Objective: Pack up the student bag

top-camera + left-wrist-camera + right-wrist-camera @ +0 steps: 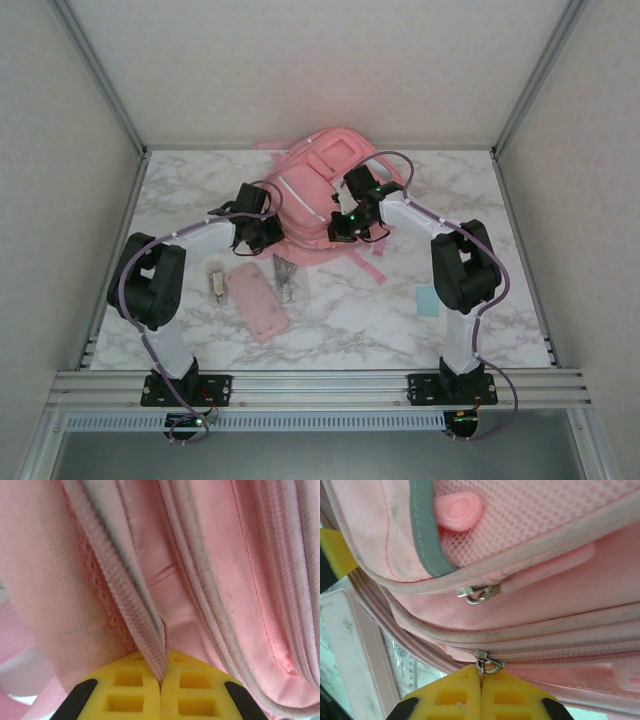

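As two tools [161,680] [481,679] grip — one bag [325,165] rests.

No writing, label, brand or number is legible on the student bag [320,190].

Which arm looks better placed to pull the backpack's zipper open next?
Right. The right gripper is shut on the metal zipper pull of the student bag, so it can likely drag it along. The left gripper only pinches a fabric seam, better for bracing.
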You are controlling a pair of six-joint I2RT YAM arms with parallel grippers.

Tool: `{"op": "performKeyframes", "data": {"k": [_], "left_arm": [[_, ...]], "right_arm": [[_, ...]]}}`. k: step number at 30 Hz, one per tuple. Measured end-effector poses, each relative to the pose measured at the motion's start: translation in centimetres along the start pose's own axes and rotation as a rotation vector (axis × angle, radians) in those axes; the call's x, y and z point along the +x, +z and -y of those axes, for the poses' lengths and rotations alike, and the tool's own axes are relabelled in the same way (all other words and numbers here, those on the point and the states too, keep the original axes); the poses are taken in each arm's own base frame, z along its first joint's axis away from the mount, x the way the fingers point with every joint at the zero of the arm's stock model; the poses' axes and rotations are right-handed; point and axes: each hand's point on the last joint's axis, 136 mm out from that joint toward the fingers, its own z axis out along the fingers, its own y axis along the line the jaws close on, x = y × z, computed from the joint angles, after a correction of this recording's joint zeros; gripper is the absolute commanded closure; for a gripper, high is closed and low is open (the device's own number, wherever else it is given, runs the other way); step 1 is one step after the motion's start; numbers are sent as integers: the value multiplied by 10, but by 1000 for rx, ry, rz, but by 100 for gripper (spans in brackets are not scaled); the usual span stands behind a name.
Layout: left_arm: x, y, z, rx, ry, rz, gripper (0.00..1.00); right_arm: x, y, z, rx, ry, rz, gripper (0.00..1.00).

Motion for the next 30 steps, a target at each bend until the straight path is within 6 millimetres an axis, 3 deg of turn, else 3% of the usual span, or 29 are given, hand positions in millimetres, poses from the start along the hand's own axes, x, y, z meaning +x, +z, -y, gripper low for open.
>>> {"op": "performKeyframes", "data": {"k": [9,19,21,23,27,30], "left_arm": [[24,6,45,97,-4,-18,100],[28,6,63,148,-34,-5,100],[28,5,63,151,-35,-2,100],[28,3,64,154,-33,1,94],[35,-6,71,166,10,-2,77],[38,-20,78,177,57,3,67]], "right_arm": [[16,13,-13,41,-33,-39,100],[2,12,-24,-4,59,12,100],[0,12,-24,-6,75,21,86],[0,11,-24,-11,86,30,69],[3,3,-27,-15,77,70,62],[7,-15,-26,-8,75,109,60]]}}
